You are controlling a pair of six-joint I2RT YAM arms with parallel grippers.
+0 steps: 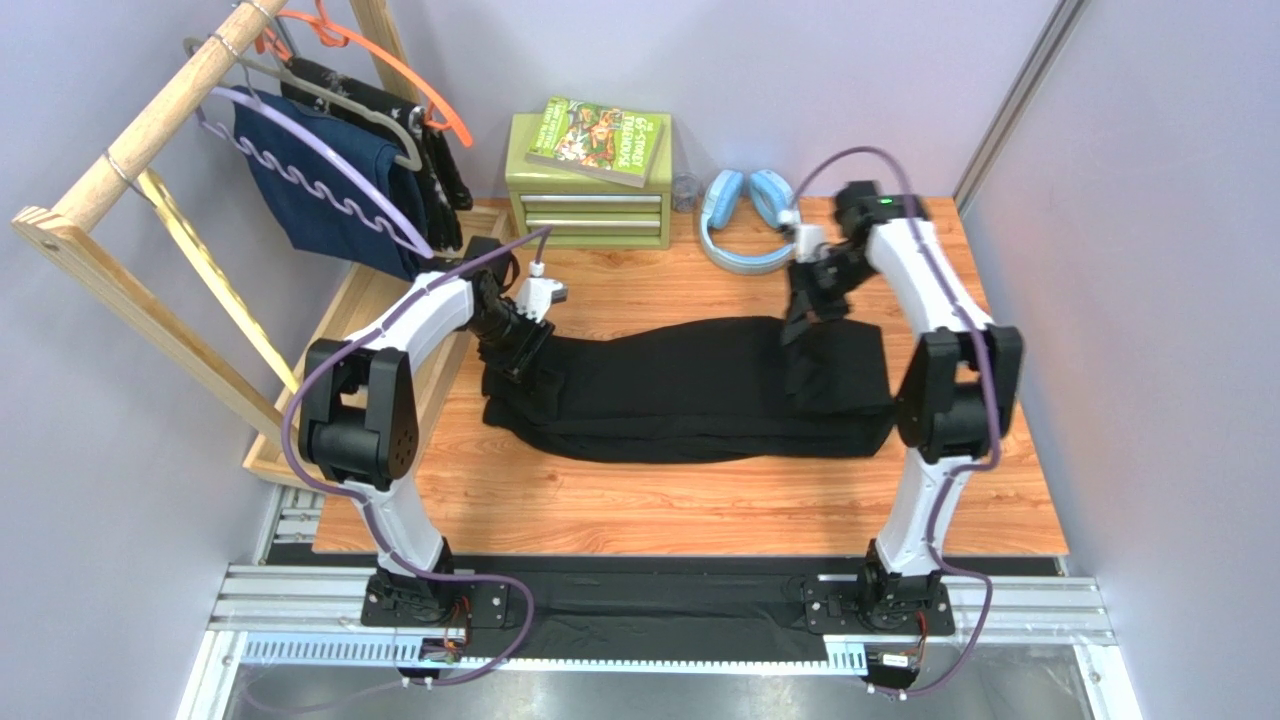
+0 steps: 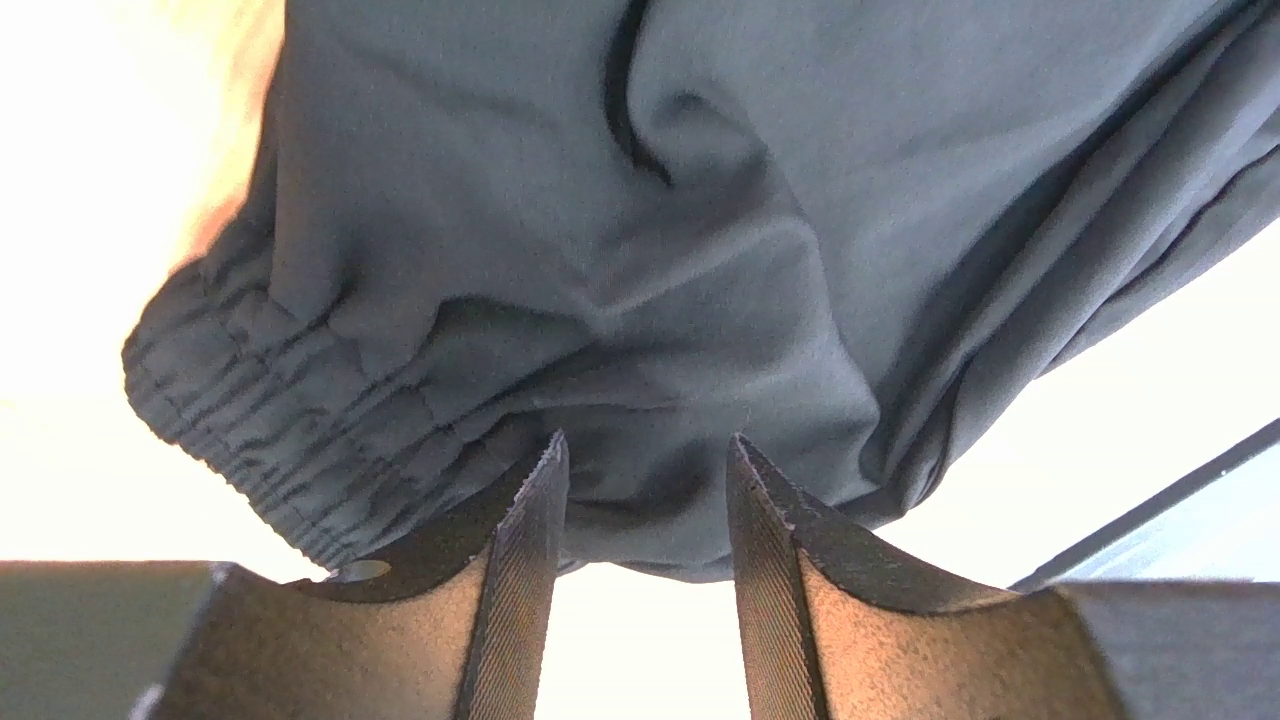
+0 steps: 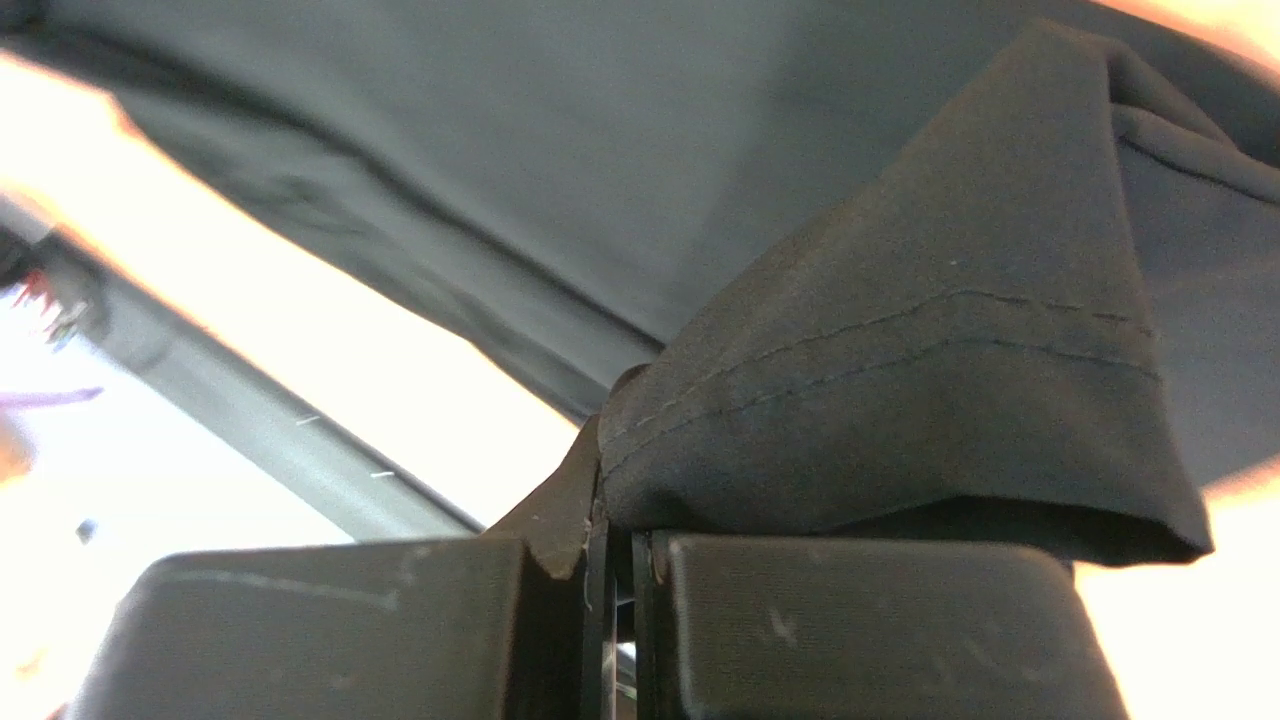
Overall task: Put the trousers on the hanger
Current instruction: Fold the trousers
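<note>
The black trousers (image 1: 706,390) lie folded lengthwise across the middle of the wooden table. My left gripper (image 1: 519,348) is at their left end, by the elastic waistband (image 2: 256,405). It is open (image 2: 643,450), with its fingertips (image 2: 544,473) touching the cloth (image 2: 676,225) and nothing between them. My right gripper (image 1: 800,323) is at the right end, shut (image 3: 619,525) on a stitched hem of the trousers (image 3: 902,375), which is lifted a little. The lavender hanger (image 1: 323,177) hangs on the rack at far left, apart from both grippers.
A wooden rack (image 1: 150,120) stands at the back left with an orange hanger (image 1: 406,68), a grey hanger and a navy garment (image 1: 323,210). A green drawer box (image 1: 589,195) with a book (image 1: 601,135) and blue headphones (image 1: 747,218) stand at the back.
</note>
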